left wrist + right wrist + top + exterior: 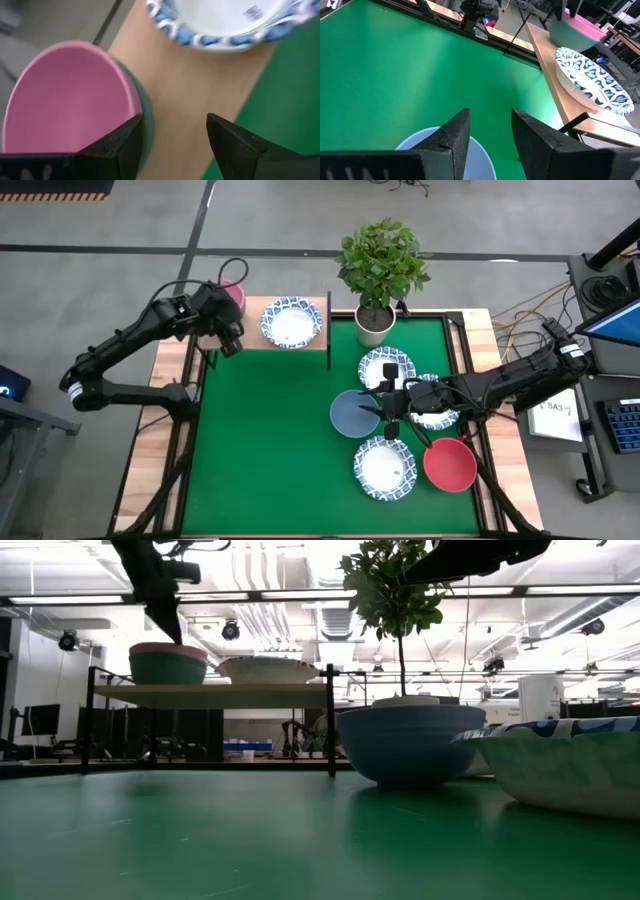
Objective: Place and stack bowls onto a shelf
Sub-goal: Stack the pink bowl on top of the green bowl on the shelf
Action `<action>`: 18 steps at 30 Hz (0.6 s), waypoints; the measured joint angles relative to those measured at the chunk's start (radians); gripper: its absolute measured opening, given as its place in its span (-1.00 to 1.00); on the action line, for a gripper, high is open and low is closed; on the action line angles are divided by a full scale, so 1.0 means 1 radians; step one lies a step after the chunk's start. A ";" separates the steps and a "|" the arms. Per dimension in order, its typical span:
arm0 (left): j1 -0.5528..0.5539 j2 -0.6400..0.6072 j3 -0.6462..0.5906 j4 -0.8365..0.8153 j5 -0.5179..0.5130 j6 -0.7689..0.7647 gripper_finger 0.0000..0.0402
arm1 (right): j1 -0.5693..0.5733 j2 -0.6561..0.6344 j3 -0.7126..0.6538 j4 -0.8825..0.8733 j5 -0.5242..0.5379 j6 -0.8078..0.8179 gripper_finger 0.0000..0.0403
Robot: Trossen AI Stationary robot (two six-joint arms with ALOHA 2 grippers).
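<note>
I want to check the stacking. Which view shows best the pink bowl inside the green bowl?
The low view: the pink bowl sits nested in the green bowl on the shelf. The left wrist view shows it blurred, the right wrist view distant, the high view mostly hidden.

Legible text is almost wholly lacking. One marking is a small grey printed stamp on the white inner floor of the blue-patterned bowl (225, 20), seen in the left wrist view beyond the left gripper (175, 145) and across the bare wood from its fingers; the characters are too blurred to read. In the high view a white sheet (560, 408) lies off the table's edge, behind the right arm and well away from the right gripper (385, 415); it bears dark print which begins "SA3-". No brand, number or sign reads elsewhere.
</note>
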 joint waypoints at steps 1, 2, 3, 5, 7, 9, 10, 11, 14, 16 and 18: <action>0.000 0.005 0.000 0.003 -0.006 0.005 -0.03 | 0.000 0.000 0.000 0.000 0.000 0.001 -0.33; 0.000 0.008 0.000 0.007 -0.008 0.007 -0.04 | 0.000 0.000 0.000 -0.001 0.000 0.001 -0.33; 0.000 0.012 0.001 0.009 -0.008 0.007 -0.06 | 0.000 0.000 0.000 -0.002 0.000 0.001 -0.33; 0.000 0.015 0.010 0.006 -0.007 0.007 -0.08 | 0.000 0.000 0.000 -0.002 0.000 0.000 -0.33; 0.000 0.014 0.023 0.004 -0.007 0.007 -0.10 | 0.000 0.000 0.000 -0.002 0.000 0.000 -0.33; 0.000 0.007 0.040 0.001 -0.007 0.007 -0.12 | 0.000 0.000 0.000 -0.002 0.000 0.000 -0.33; 0.000 0.005 0.052 -0.003 -0.007 0.011 -0.13 | 0.000 0.000 0.000 -0.003 0.000 0.000 -0.33; 0.000 0.002 0.067 -0.008 -0.007 0.019 -0.13 | 0.000 0.000 0.000 -0.003 0.000 0.000 -0.33; 0.005 -0.001 0.107 -0.019 -0.019 0.061 -0.13 | 0.000 0.000 0.000 -0.003 0.000 0.000 -0.33; 0.023 0.000 0.113 -0.021 -0.037 0.095 -0.13 | 0.000 0.000 0.000 -0.003 0.000 -0.001 -0.33; 0.048 0.010 0.111 -0.027 -0.040 0.106 -0.13 | 0.000 0.000 0.000 -0.003 0.000 -0.002 -0.33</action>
